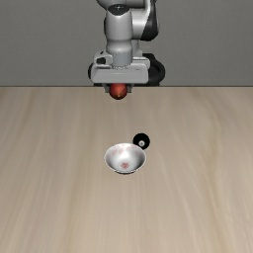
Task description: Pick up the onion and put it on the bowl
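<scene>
The onion is seen tucked under the claw, which is closed narrowly around it from both sides, near the far edge of the desk. The bowl, shiny and metal, is placed well apart from the onion, at about 6 o'clock from it. A small black object is set just beside the bowl at 1 o'clock. The desk is surfaced in pale wood grain, and a plain grey wall is seen behind it.
</scene>
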